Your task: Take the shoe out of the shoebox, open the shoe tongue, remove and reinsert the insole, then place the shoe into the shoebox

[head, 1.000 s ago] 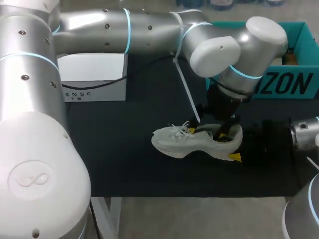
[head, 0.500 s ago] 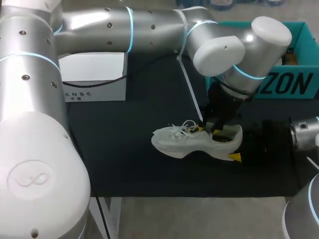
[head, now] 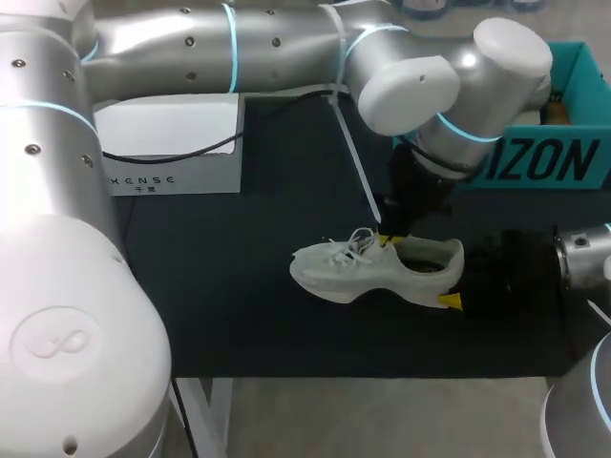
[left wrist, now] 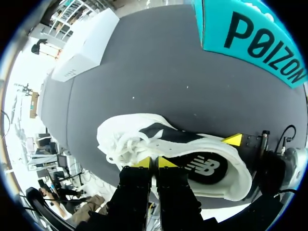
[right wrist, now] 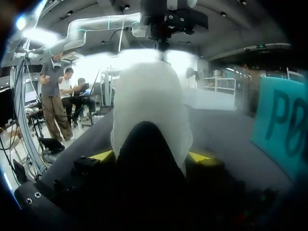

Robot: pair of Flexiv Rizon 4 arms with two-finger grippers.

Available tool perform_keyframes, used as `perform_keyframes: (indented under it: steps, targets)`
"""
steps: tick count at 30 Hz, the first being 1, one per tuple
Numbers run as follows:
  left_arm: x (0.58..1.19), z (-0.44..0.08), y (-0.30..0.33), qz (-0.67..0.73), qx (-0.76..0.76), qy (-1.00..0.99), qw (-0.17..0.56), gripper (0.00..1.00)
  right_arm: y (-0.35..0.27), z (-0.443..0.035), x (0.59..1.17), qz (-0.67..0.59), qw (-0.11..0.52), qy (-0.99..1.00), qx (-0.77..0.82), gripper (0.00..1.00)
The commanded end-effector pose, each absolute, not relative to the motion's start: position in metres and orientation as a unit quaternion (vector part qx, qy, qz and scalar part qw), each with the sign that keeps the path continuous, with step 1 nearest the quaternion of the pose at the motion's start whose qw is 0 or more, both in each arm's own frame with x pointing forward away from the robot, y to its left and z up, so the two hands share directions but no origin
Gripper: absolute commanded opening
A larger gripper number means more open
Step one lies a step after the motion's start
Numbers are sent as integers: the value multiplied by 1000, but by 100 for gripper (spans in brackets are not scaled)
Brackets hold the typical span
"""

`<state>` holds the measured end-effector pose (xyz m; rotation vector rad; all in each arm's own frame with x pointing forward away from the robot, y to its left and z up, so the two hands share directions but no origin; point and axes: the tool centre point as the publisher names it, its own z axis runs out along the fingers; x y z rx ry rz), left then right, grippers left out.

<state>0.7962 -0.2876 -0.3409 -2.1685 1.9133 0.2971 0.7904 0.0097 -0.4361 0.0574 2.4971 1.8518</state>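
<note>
While the right gripper (right wrist: 151, 156) clamps the shoe (head: 353, 272) by its heel, the left gripper (left wrist: 154, 162), pointing down, pinches its tongue (left wrist: 154, 132); the shoebox (head: 563, 157) stands beyond.

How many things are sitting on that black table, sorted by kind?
Shoes: 1, a white sneaker
Boxes: 2, a teal shoebox and a white box
Total: 3

White shoe (head: 372, 267), upright on its sole, near the worktop's front edge, right of centre. Teal shoebox (head: 549, 162), open, far right corner.
</note>
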Motion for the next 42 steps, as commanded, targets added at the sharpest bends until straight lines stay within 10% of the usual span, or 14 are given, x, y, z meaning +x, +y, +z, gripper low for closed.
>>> perform_keyframes:
  steps: [1, 14, 19, 36, 42]
  targets:
    - [788, -327, -264, 82, -755, 641, 112, 0, 13, -442, 790, 594, 16, 804, 19, 0]
    - [784, -317, -235, 71, -781, 612, 101, 4, 13, -442, 790, 594, 16, 804, 19, 0]
    - [786, -319, -248, 64, -777, 622, 81, 100, 13, -442, 790, 594, 16, 804, 19, 0]
    - [785, -352, -281, 94, -754, 647, 65, 100, 13, -442, 790, 594, 16, 804, 19, 0]
    - [787, -346, -276, 92, -758, 642, 70, 38, 13, -442, 790, 594, 16, 804, 19, 0]
